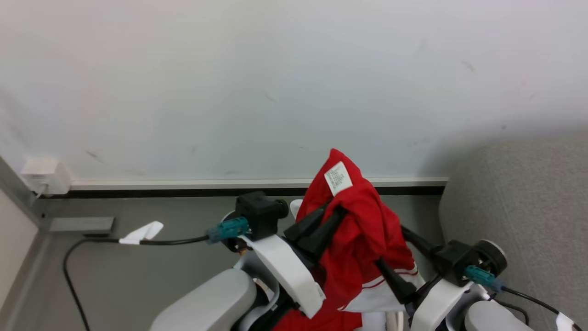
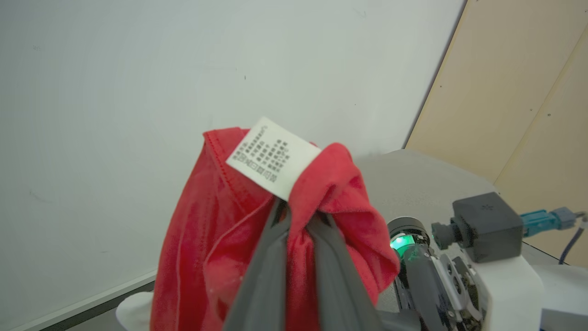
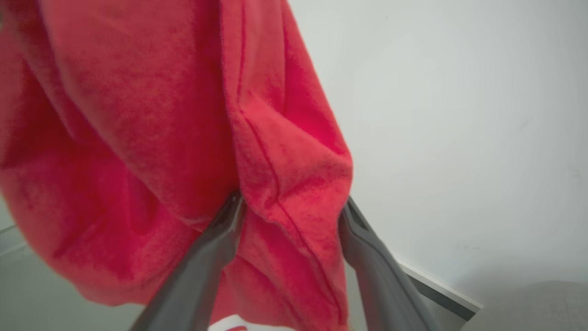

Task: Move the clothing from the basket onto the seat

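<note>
Head view: I note the clothing (image 1: 363, 234), a red garment, held up in front of the white wall (image 1: 229, 82). Its white label (image 1: 338, 178) sits at the top and a white, red-striped panel (image 1: 386, 294) hangs low. The left gripper (image 2: 298, 207) is clamped on a bunched fold just below the label, its two fingers together with fabric pinched between them. The right gripper (image 3: 291, 207) has its jaws wide apart. A loose fold hangs between its fingers, with the near tip in plain view. The grey seat (image 1: 519, 207) lies at the robot's right, apart from the clothing.
</note>
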Controlling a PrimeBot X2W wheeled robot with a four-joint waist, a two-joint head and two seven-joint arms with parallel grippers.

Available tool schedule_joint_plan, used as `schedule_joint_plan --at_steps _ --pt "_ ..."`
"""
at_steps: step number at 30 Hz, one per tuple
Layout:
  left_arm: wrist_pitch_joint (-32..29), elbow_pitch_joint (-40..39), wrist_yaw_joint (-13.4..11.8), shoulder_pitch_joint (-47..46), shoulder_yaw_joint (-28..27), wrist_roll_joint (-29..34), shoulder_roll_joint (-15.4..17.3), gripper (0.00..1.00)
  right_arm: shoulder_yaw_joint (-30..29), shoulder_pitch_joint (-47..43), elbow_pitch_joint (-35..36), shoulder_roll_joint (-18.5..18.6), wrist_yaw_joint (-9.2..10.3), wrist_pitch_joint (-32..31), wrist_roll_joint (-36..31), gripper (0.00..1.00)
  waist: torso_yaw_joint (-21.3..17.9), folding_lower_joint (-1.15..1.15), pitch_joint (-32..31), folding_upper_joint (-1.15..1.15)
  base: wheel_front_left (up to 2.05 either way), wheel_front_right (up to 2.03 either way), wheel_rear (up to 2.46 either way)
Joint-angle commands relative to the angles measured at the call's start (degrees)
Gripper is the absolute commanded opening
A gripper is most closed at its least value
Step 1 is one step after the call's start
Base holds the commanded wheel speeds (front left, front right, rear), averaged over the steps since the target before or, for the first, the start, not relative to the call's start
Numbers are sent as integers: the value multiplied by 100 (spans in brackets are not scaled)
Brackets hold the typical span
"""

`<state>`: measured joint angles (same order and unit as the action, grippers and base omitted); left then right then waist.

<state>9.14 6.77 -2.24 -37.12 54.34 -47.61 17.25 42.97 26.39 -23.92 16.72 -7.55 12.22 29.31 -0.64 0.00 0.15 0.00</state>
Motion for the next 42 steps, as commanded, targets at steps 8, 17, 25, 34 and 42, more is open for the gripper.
schedule_joint_plan --at_steps 8,17,25,34,42 --pt "-21 46 141 76 198 5 -207 0 1115 468 -534 17 12 -165 837 100 449 0 -110 0 0 0 0" --pt "31 113 98 88 193 -19 -185 0 1638 779 -1070 -152 12 169 1471 0 564 0 -108 0 0 0 0" --pt "104 201 16 189 99 -82 -51 0 1278 646 -954 -110 12 311 1612 0 364 0 -118 0 0 0 0" --pt "128 286 -52 293 64 -160 34 0 148 17 -232 -190 11 300 1694 0 37 0 -111 0 0 0 0" --pt "232 257 19 345 95 -140 -20 100 -772 -450 447 -413 11 301 2190 0 -488 0 -22 0 0 0 0"
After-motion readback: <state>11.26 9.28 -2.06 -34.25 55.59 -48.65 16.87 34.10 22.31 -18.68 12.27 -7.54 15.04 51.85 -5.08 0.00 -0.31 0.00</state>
